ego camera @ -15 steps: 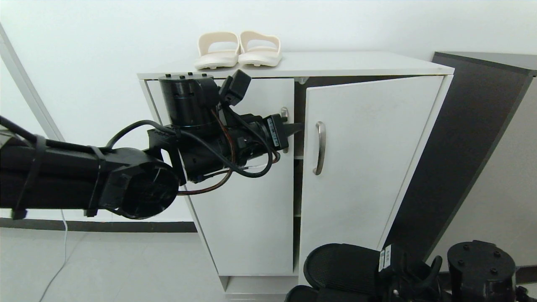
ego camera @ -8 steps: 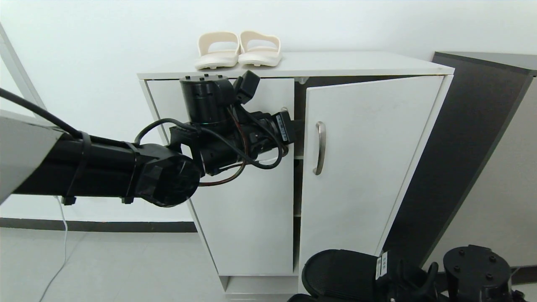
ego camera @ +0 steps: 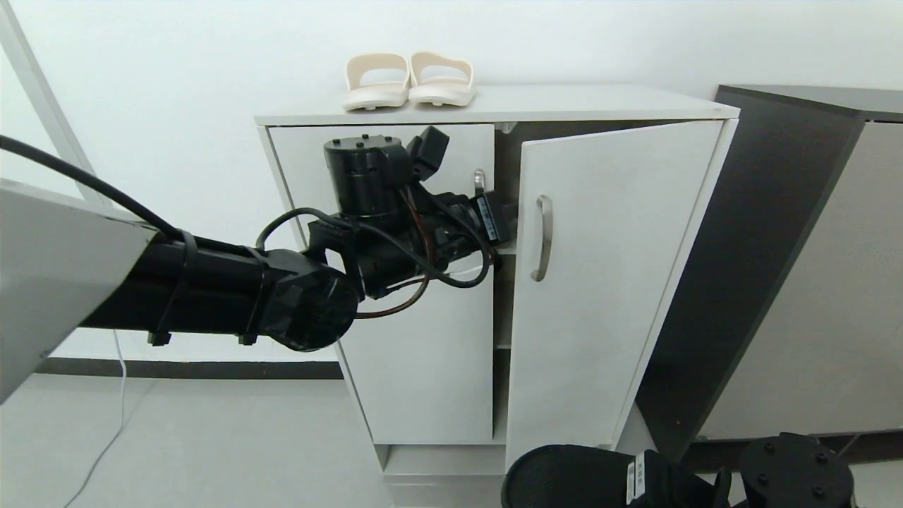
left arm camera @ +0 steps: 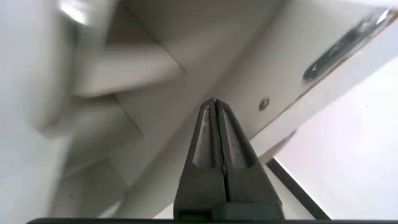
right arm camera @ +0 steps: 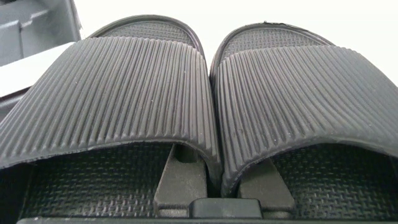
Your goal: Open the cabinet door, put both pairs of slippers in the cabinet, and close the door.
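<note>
Cream foam slippers (ego camera: 409,80) sit atop the white wooden cabinet (ego camera: 600,106), left of centre. The left claw (left arm camera: 216,109) is in the gap beside its right door (ego camera: 600,282); black ribbed slippers (right arm camera: 124,93), in the right claw (right arm camera: 224,186), lie low before it.

Pushed the left pincer (ego camera: 509,220) deeper into the dark gap between left door (ego camera: 423,353) and right door (ego camera: 600,282). Stretched the arm further across the left door, covering most of its handle (ego camera: 480,180). Shifted the head camera too, setting the cabinet (ego camera: 564,106) slightly farther off.

Dark grey unit (ego camera: 748,268) on the right, white wall (ego camera: 176,85), black baseboard (ego camera: 197,369), grey floor (ego camera: 211,444)
</note>
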Motion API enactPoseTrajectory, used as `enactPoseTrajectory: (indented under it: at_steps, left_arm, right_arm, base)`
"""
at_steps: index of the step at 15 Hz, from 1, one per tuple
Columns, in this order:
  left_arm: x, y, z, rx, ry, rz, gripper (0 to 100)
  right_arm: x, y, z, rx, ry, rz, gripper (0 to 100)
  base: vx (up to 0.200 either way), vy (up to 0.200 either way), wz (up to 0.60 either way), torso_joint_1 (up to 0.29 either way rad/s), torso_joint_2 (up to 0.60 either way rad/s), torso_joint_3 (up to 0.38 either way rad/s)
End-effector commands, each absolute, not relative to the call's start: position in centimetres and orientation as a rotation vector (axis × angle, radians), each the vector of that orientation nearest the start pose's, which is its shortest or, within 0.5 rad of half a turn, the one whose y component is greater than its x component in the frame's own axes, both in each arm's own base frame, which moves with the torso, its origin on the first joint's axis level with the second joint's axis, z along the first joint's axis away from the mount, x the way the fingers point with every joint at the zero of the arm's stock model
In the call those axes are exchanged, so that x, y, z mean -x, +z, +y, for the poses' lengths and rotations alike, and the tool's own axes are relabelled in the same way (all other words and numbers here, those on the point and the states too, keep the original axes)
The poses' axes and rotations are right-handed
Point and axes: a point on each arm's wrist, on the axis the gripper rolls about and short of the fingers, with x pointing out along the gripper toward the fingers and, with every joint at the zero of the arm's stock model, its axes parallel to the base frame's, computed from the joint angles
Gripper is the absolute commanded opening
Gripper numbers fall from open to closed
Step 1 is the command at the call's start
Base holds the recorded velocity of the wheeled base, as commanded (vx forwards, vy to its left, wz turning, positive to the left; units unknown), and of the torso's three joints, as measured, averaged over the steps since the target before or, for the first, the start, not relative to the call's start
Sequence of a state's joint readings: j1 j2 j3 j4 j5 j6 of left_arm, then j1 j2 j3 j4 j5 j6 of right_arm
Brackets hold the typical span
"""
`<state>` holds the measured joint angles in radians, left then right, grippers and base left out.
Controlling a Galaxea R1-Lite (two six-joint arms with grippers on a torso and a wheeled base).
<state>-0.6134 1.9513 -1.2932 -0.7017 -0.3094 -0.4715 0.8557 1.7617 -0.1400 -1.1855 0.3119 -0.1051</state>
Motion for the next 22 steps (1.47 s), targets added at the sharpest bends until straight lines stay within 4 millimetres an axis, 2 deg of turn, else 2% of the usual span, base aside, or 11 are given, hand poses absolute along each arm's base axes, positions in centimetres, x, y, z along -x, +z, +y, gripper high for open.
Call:
enactPoseTrajectory:
  at_steps: [1,2,4,8,11,12,13,15,18,19,22]
  left_arm:
    - [-31.1,22.9,-24.7,0.438,-0.948,0.194,0]
    - [-28.9,22.6,-26.3,0.433,-1.015,0.200,0]
    - [-26.1,22.7,-27.8,0.434,-1.099,0.181,0]
    - [-26.1,23.2,-27.8,0.444,-1.111,0.133,0]
    - [-27.1,23.7,-26.0,0.448,-1.059,0.109,0]
    - [-27.2,24.0,-25.0,0.450,-1.038,0.098,0]
    - [-27.2,24.8,-22.9,0.449,-0.996,0.087,0]
    - [-26.3,26.3,-20.4,0.460,-0.900,0.056,0]
    - [-24.0,27.4,-14.3,0.449,-0.554,0.118,0]
    - [-23.0,27.5,-12.4,0.442,-0.472,0.133,0]
    - [-17.6,27.0,-7.9,0.408,-0.389,0.111,0]
  right_arm:
    - [-13.3,7.2,16.8,0.221,1.182,0.392,0]
    - [-13.0,7.1,16.7,0.221,1.208,0.393,0]
    - [-12.7,7.1,16.6,0.221,1.226,0.382,0]
    - [-12.6,7.1,16.7,0.223,1.232,0.375,0]
    - [-12.8,7.0,16.9,0.222,1.231,0.373,0]
    - [-13.1,7.0,17.1,0.215,1.218,0.360,0]
    - [-14.2,7.0,17.5,0.199,1.181,0.337,0]
    - [-16.4,6.6,18.1,0.199,0.999,0.327,0]
    - [-21.2,7.8,21.3,0.079,0.661,0.235,0]
    - [-22.5,7.9,21.6,0.068,0.577,0.223,0]
    - [-25.4,8.4,21.8,0.031,0.397,0.216,0]
  base:
    - [-0.200,0.000,0.00,-0.002,0.01,0.002]
    - [-0.200,0.000,0.00,0.002,0.01,0.002]
    - [-0.200,0.000,0.00,0.005,0.00,0.002]
    - [-0.100,0.000,0.00,-0.001,0.00,0.002]
    - [0.000,0.000,0.00,0.000,0.00,0.000]
    - [0.000,0.000,0.00,0.000,0.00,0.000]
    - [0.000,0.000,0.00,0.000,0.00,0.000]
    - [0.000,0.000,0.00,0.000,0.00,0.000]
    - [0.000,0.000,0.00,0.000,0.00,0.000]
    - [0.000,0.000,0.00,0.000,0.00,0.000]
    - [0.000,0.000,0.00,0.000,0.00,0.000]
